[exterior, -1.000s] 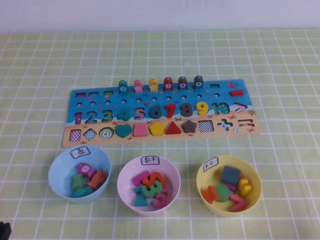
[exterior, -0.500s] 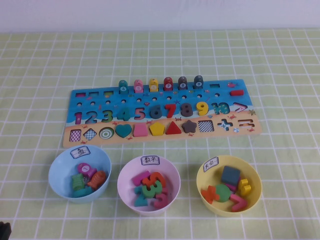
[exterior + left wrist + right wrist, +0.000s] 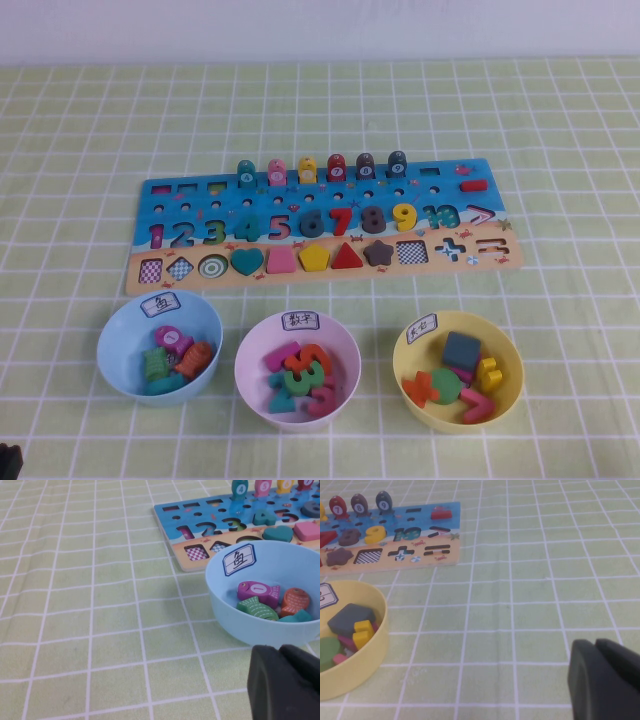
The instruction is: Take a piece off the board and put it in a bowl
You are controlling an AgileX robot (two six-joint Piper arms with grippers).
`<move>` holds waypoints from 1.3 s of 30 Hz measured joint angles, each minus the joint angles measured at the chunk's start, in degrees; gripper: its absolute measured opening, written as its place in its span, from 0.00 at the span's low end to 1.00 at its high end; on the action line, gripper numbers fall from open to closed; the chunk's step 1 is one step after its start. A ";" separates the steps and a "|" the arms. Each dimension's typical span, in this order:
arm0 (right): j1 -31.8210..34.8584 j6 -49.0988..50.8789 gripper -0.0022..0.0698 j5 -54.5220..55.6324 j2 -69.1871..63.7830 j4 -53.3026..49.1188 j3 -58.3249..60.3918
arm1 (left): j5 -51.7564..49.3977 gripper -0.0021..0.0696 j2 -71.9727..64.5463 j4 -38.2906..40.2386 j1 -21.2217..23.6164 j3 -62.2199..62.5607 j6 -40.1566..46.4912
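The yellow numeral "9" lies in its slot on the board, between the dark 8 and the teal 10; it also shows in the right wrist view. The pale pink bowl with a white label stands in front of the board's middle and holds several numerals. My left gripper is shut and empty, low over the cloth just short of the light blue bowl. My right gripper is shut and empty, over bare cloth to the right of the yellow bowl. Only a dark bit of the left arm shows in the high view.
The light blue bowl with fish pieces stands left of the pink bowl, and the yellow bowl with shape pieces stands right of it. Fish pegs stand upright along the board's far edge. A green checked cloth covers the table.
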State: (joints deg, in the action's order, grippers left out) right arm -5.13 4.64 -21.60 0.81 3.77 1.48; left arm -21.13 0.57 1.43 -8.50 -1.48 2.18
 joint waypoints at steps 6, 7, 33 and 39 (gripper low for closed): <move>0.00 0.00 0.01 0.00 0.00 0.18 0.00 | 0.00 0.02 0.00 0.00 0.00 0.00 0.00; 0.00 0.00 0.01 0.00 0.00 0.78 0.00 | 0.00 0.02 0.00 0.00 0.00 0.00 0.00; 0.00 -13.82 0.01 1.30 0.00 55.46 0.00 | 0.00 0.02 0.00 0.00 0.00 0.00 0.00; 0.00 -16.15 0.01 -0.33 -1.05 53.44 -1.31 | 0.00 0.02 0.00 0.00 0.00 0.00 0.00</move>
State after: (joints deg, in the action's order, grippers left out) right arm -5.13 -11.51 -21.93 -0.24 57.22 0.17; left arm -21.13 0.57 1.43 -8.50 -1.48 2.18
